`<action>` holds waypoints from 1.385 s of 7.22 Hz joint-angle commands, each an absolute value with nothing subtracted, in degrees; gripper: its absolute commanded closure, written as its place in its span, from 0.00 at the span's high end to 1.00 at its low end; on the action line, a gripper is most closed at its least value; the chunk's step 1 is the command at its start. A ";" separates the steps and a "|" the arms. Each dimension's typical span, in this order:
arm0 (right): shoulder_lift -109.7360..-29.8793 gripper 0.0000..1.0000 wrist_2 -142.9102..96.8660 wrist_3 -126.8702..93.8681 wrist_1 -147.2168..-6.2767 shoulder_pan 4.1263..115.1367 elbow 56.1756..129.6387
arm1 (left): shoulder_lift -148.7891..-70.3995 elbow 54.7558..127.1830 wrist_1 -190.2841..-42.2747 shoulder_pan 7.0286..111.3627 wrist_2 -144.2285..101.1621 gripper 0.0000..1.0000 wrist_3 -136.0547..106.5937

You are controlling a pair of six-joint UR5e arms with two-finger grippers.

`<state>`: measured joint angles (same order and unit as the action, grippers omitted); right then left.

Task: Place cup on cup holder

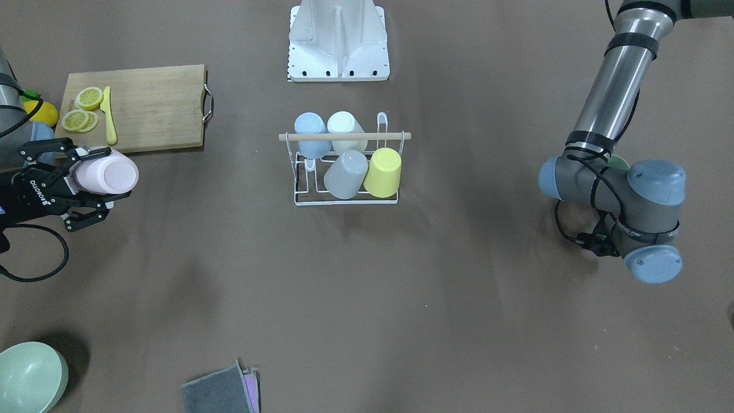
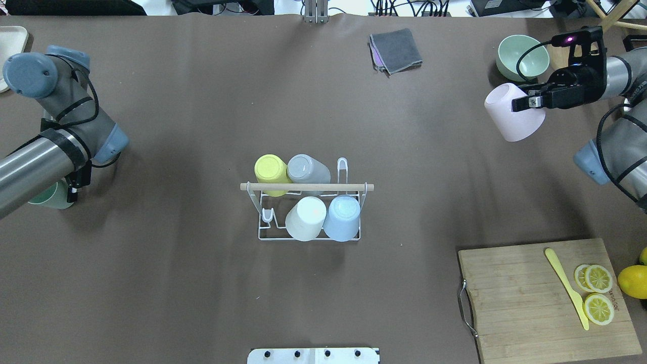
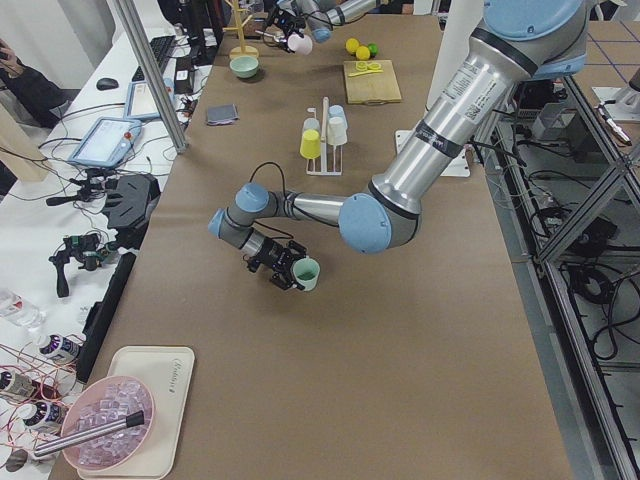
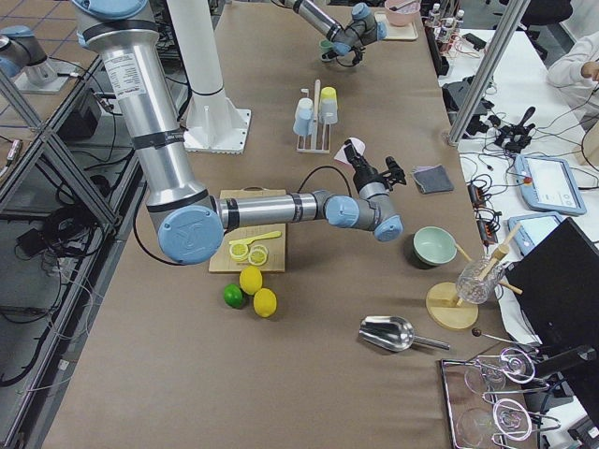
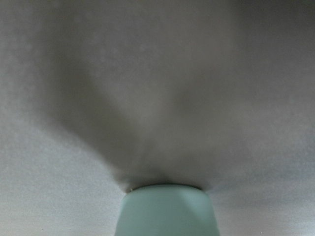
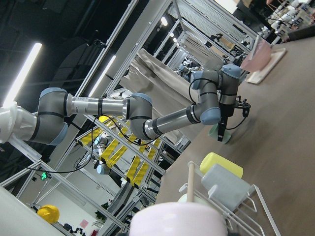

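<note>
In the overhead view the left arm enters at the left edge, its wrist folded beneath the forearm, well apart from the cup holder. A mint cup (image 3: 307,273) sits at the tip of the left gripper (image 3: 290,270). The fingers are hidden, so its closure cannot be determined. At the centre of the bench (image 2: 202,303) the cup holder (image 2: 354,187) stands upright, carrying a yellow cup (image 2: 270,169), a grey cup (image 2: 308,169), a white cup (image 2: 306,217) and a blue cup (image 2: 342,217). At the right, the right arm reaches toward the far edge. The right gripper (image 2: 528,101) is roughly level and clamped on a pink cup (image 2: 513,119), which is held tilted near a green bowl (image 2: 523,58).
</note>
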<state>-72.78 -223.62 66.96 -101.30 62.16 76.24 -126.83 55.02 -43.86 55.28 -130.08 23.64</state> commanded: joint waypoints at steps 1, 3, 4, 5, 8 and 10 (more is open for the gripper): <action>-71.19 0.14 -229.53 76.10 -99.07 60.13 76.55 | -126.83 55.19 -43.34 55.28 -130.08 0.50 23.64; -71.10 0.14 -235.26 81.26 -96.07 58.89 76.20 | -127.00 55.63 -41.58 55.46 -128.42 0.00 25.04; -71.10 0.13 -235.54 85.82 -94.50 57.23 75.85 | -127.00 55.72 -40.09 55.63 -128.41 0.00 27.49; -71.02 0.13 -237.46 90.22 -93.61 55.65 75.50 | -127.00 55.72 -39.73 55.90 -128.41 0.00 28.73; -68.22 0.13 -244.05 108.13 -93.43 48.88 72.52 | -127.00 58.51 -35.79 57.47 -126.93 0.00 29.09; -67.42 0.13 -244.95 113.97 -92.91 48.25 72.42 | -126.22 65.44 -30.52 59.93 -126.65 0.00 29.87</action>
<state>-68.07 -244.23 109.97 -93.32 48.80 72.70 -126.70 61.47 -33.45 58.46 -126.97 29.26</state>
